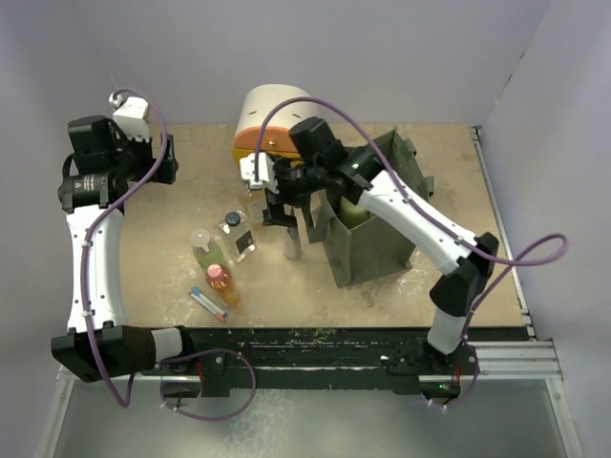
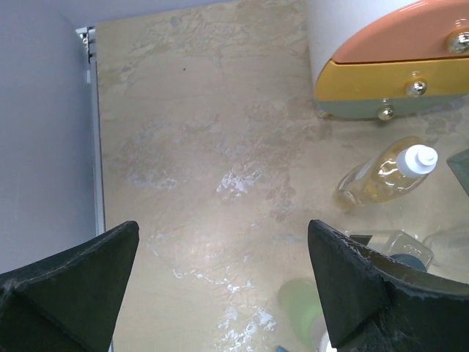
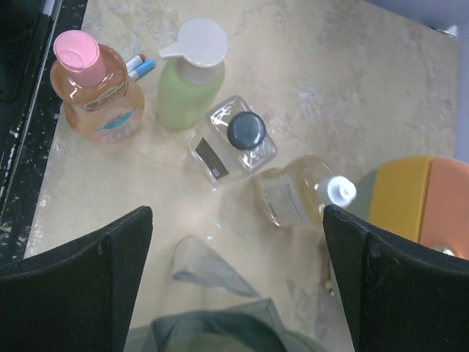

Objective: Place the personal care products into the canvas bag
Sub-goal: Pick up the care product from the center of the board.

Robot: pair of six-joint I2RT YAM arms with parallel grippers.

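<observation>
In the top view the olive canvas bag (image 1: pixel 374 239) stands open right of centre with a pale green item (image 1: pixel 351 210) inside. My right gripper (image 1: pixel 279 212) hangs open just left of it, empty, above a yellowish white-capped bottle (image 3: pixel 297 194). Left of that stand a clear square black-capped bottle (image 3: pixel 236 139), a pale green white-pump bottle (image 3: pixel 189 84) and an orange pink-capped bottle (image 3: pixel 97 99), with a slim grey tube (image 3: pixel 139 66) lying in front. The bag's rim (image 3: pixel 220 331) shows under my right gripper (image 3: pixel 238 286). My left gripper (image 1: pixel 162 160) (image 2: pixel 223 293) is open over bare table at the far left.
A round cream, orange and yellow drawer unit (image 1: pixel 263 129) stands at the back centre, close behind my right gripper. A pale grey see-through shape (image 3: pixel 205 268) lies beside the bag's rim. White walls enclose the table's back and sides, and a black rail (image 1: pixel 334 339) runs along the near edge.
</observation>
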